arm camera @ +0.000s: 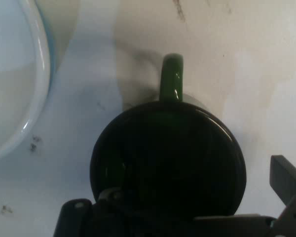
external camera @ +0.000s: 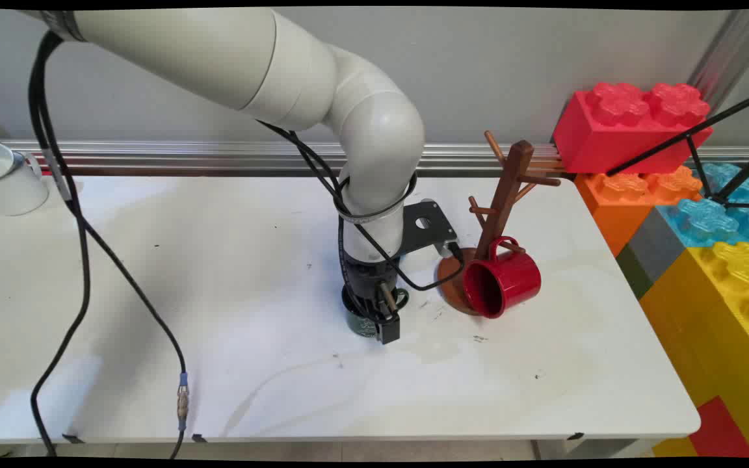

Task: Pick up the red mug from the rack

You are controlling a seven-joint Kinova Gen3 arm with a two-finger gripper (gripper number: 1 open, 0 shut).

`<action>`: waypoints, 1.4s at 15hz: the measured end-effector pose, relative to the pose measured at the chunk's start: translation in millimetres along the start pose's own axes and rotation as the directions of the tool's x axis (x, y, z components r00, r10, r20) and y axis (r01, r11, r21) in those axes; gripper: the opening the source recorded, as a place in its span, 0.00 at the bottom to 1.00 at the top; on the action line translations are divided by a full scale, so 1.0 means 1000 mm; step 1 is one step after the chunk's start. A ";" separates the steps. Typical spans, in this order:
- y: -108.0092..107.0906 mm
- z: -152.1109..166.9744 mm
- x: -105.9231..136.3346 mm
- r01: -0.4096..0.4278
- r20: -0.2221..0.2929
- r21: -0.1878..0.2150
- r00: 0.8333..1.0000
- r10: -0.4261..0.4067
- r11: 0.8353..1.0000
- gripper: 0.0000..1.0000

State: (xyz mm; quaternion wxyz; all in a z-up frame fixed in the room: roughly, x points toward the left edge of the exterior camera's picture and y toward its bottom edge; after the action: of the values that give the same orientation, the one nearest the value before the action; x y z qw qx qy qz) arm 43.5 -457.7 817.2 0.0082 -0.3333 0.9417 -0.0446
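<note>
The robot arm (external camera: 322, 84) was big, round and white like a fat tube, with long black cables (external camera: 75, 247) hanging off it, a flat black plate (external camera: 423, 227) and a black gripper (external camera: 381, 312).

We count three mugs: one green mug (external camera: 374, 315) under the arm, one red mug (external camera: 503, 283) on the wooden mug tree (external camera: 503, 195), and one white mug (external camera: 7, 177) far off at the table's back corner. We see one mug tree. We also see big toy blocks in red (external camera: 628, 127), orange (external camera: 634, 195), blue (external camera: 725, 208), grey (external camera: 655, 244) and yellow (external camera: 719, 299).
</note>
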 end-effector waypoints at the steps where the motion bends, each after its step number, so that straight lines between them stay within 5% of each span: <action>1: -0.001 0.000 0.000 0.005 -0.005 -0.001 1.000 -0.005 1.000 1.00; 5: -0.002 -0.004 0.000 0.025 -0.037 -0.016 0.999 -0.026 1.000 1.00; 12: -0.002 -0.029 -0.007 0.040 -0.166 -0.084 0.985 -0.054 0.996 1.00; 21: -0.011 -0.049 -0.034 0.006 -0.341 -0.133 0.939 -0.051 0.991 1.00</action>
State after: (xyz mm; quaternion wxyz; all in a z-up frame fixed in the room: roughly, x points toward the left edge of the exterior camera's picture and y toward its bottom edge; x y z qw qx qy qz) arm 74.1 -441.1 866.1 -0.1784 -0.3340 0.9246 -0.0407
